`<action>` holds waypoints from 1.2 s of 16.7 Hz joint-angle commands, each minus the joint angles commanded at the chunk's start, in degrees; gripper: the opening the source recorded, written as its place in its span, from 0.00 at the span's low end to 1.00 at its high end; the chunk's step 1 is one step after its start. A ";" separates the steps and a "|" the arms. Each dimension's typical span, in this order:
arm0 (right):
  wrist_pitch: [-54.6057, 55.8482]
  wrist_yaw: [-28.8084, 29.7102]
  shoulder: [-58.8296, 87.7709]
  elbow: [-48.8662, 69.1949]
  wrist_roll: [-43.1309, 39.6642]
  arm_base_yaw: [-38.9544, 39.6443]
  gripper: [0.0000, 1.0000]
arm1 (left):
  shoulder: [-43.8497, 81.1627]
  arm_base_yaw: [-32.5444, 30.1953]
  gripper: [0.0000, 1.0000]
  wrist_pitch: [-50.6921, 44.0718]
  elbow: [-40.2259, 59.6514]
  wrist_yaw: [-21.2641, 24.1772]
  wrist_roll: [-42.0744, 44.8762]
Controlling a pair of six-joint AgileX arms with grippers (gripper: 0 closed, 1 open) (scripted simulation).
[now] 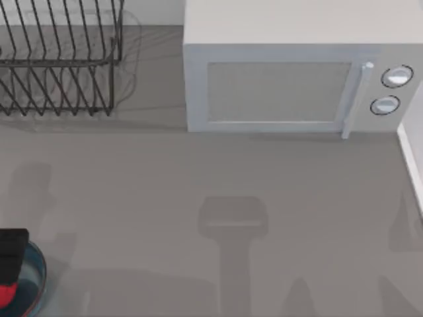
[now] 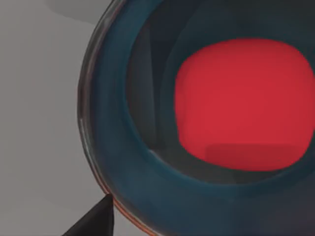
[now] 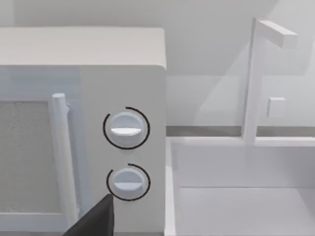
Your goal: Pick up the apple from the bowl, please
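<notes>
The blue-teal bowl sits at the table's front left corner, cut by the top view's edge. The red apple lies inside it. My left gripper hovers directly over the bowl, open, holding nothing. In the left wrist view the apple rests on the bowl's floor, ringed by the glazed wall, and one dark fingertip shows just outside the rim. My right arm is parked off to the right; one fingertip shows in its wrist view, open and holding nothing.
A white microwave stands at the back centre-right, door shut, with two knobs. A wire dish rack occupies the back left. A white sink with a faucet borders the table's right edge.
</notes>
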 joint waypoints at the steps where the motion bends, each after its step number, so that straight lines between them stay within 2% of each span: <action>1: 0.00 0.00 0.00 0.00 0.00 0.00 1.00 | 0.63 0.03 1.00 1.35 -0.90 0.00 0.02; 9: 0.00 0.00 0.00 0.00 0.00 0.00 1.00 | 10.67 0.43 1.00 25.30 -13.54 -0.04 0.43; 12: 0.00 0.00 0.00 0.00 0.00 0.00 1.00 | 12.73 0.51 1.00 28.75 -15.97 -0.05 0.51; 16: 0.00 0.00 0.00 0.00 0.00 0.00 1.00 | 12.76 0.51 1.00 28.79 -16.00 -0.05 0.51; 20: 0.00 0.00 0.00 0.00 0.00 0.00 1.00 | 12.76 0.51 0.70 28.79 -16.00 -0.05 0.51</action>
